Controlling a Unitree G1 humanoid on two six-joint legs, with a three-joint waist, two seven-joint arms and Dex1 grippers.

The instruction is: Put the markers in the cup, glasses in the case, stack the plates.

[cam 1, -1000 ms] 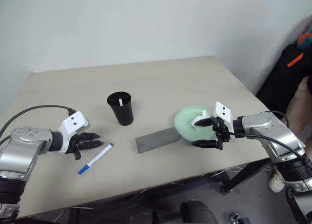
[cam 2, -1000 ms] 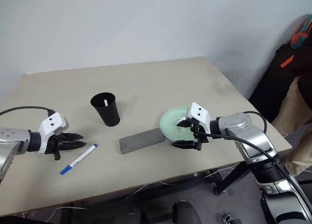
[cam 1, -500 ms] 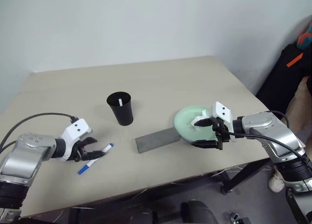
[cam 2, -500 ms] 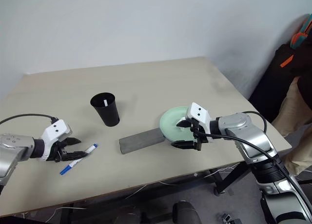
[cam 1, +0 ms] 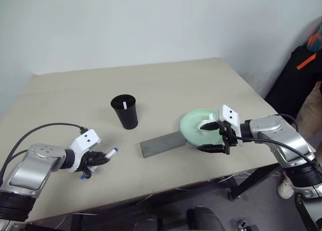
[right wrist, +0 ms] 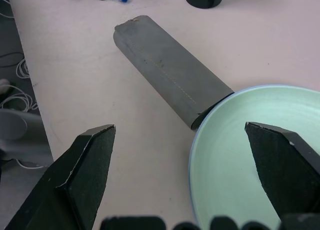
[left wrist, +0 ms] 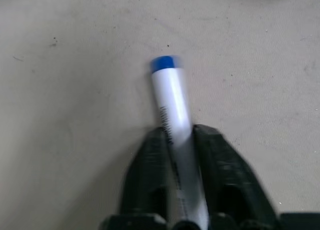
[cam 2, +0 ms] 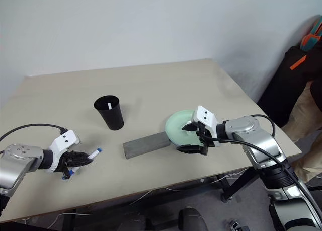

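Lowered left fingers now pinch marker; another stands in cup.

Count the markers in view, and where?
2. One blue-capped marker lies on the table, clamped in the left gripper. The other stands inside the black cup, its white end showing.

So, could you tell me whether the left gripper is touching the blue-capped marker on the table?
Touching. In the left wrist view the left gripper has both black fingers pressed against the sides of the blue-capped marker, with no gap on either side.
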